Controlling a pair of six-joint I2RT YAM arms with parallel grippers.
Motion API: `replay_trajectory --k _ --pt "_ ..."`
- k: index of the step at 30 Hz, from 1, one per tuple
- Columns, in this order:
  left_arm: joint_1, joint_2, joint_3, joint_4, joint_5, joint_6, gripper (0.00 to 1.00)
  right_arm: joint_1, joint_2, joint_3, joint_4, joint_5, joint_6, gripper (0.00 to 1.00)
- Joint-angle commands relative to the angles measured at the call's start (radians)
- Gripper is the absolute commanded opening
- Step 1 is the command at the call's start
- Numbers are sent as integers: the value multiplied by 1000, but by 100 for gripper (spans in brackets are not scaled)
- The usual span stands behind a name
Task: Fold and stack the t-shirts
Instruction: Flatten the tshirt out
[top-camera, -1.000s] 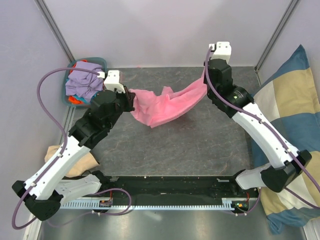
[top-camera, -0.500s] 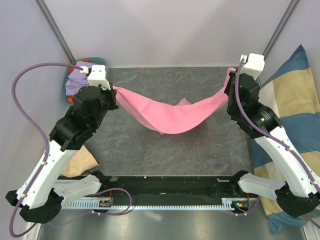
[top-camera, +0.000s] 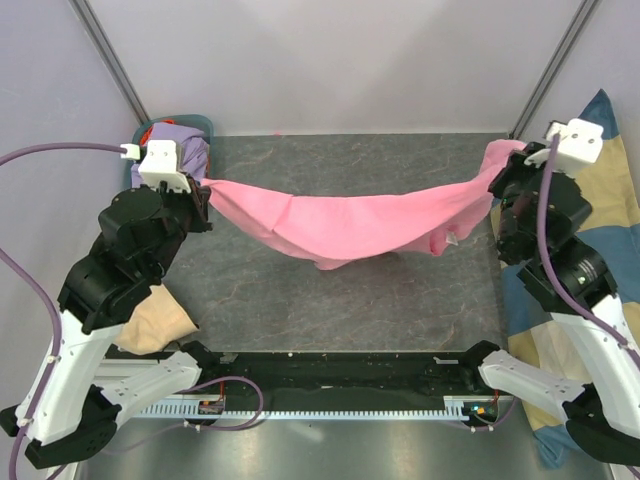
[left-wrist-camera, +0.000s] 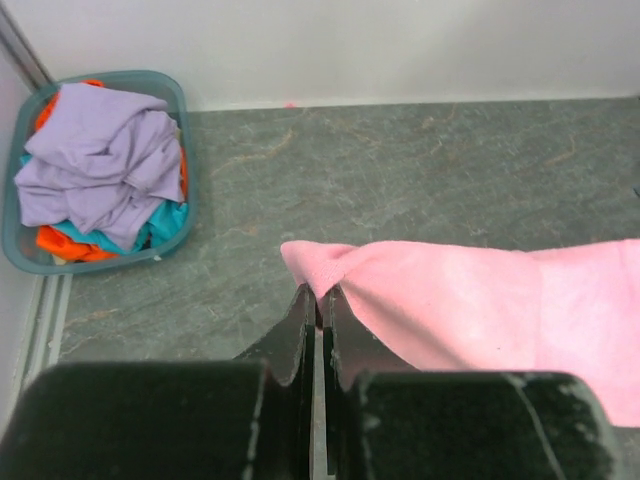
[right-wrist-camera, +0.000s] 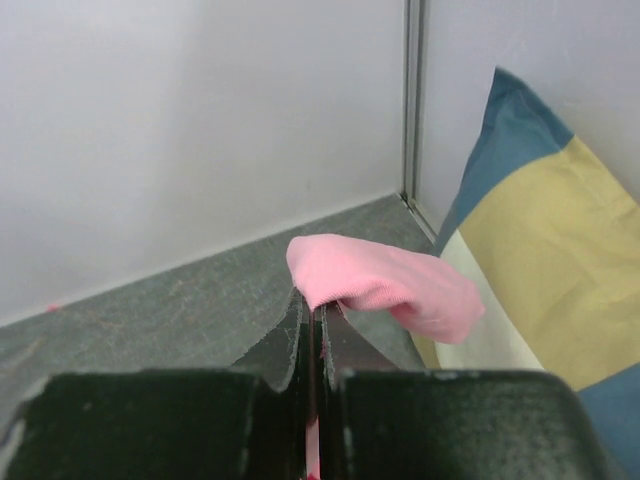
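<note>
**A:** Where is the pink t-shirt (top-camera: 350, 225) found?

**B:** It is strung between the two arms over the far half of the table (top-camera: 350, 310), high at both ends and sagging in the middle. Whether its lowest fold touches the table cannot be told.

**A:** How is it held on the left?

**B:** The left gripper (left-wrist-camera: 320, 298) is pressed together on one bunched corner. The cloth is seen rising just past the fingertips and spreading away to the right.

**A:** And on the right?

**B:** The right gripper (right-wrist-camera: 312, 303) is likewise pinched onto the opposite end. A small fold of pink is draped over the fingertips, close beside the checked cushion (right-wrist-camera: 540, 250).

**A:** Where are the other t-shirts kept?

**B:** They are heaped in the basket (left-wrist-camera: 130, 75) at the far left corner, well apart from the left gripper. The lavender t-shirt (left-wrist-camera: 100, 160) is laid on top, with the teal t-shirt (left-wrist-camera: 165, 218) and the orange t-shirt (left-wrist-camera: 65, 240) showing beneath it.

**A:** Is anything else noted?

**B:** A beige cloth (top-camera: 155, 325) is seen on the near left, partly hidden under the left arm.
</note>
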Motion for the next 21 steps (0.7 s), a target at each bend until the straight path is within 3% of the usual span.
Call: replay_trajectory --k 1,12,16,21 --pt "5 -33 -29 -10 95 -41 2 -1 -35 111 80 -37 -83 0" --pt "5 -228 -72 -80 287 -180 2 -1 -118 282 -7 -146 -95 0" --pt "6 -218 -205 -11 235 -194 2 -2 -79 144 86 -83 -106 0" --pt "6 -33 -334 205 190 -165 2 -4 116 -23 295 -49 -112 0"
